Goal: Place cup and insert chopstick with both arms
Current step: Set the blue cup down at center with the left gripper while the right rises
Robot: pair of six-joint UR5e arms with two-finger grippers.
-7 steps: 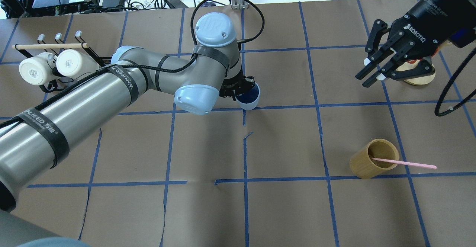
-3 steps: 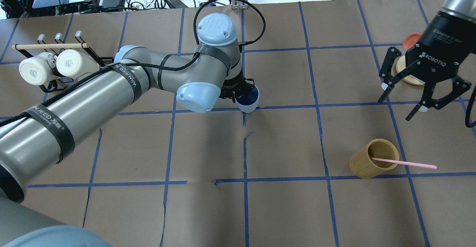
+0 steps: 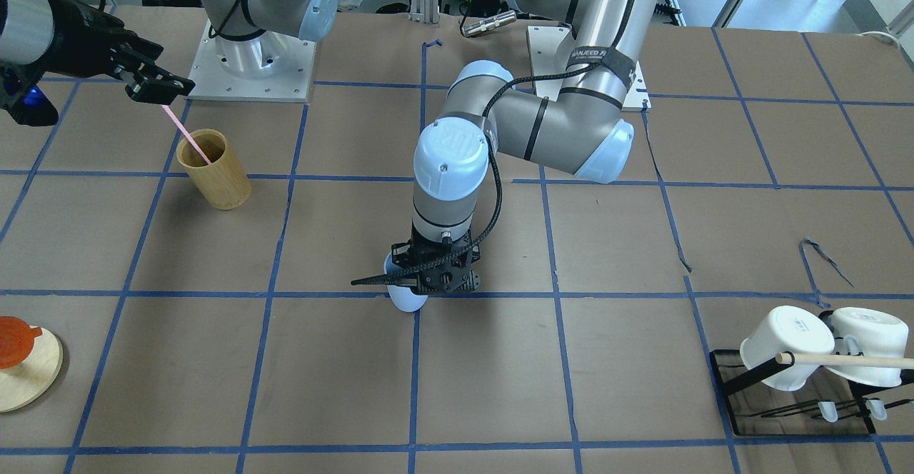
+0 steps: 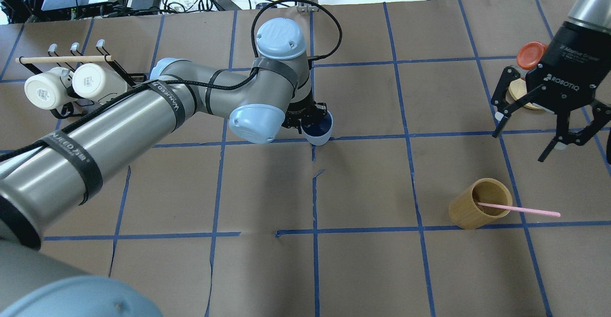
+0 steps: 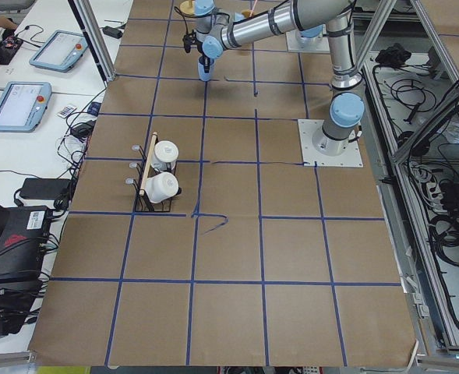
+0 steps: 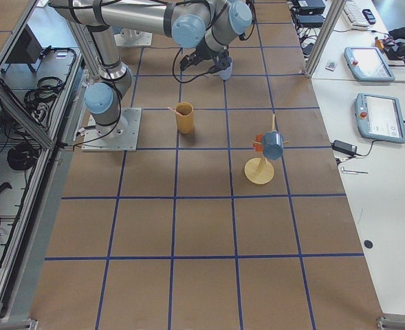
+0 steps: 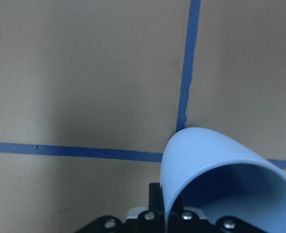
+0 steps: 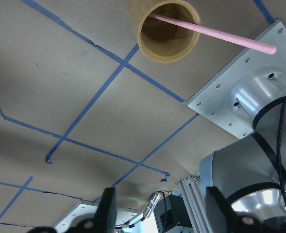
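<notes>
The left arm [image 4: 143, 116] stretches across the table [image 4: 363, 269] with its wrist turned down, the left tool [image 4: 311, 119] clamped on the cup [image 4: 319, 133] at mid-table. The chopstick [image 4: 518, 209] leans in a bamboo holder [image 4: 470, 216]. Beyond it the right tool [image 4: 519, 146] points down, spread wide and empty.

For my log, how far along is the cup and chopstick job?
Done: nothing complete yet. In hand: the left hand grips the cup at the centre tape crossing, not released. To do: the open right hand must take the chopstick, leaning in the bamboo holder, and insert it.
</notes>
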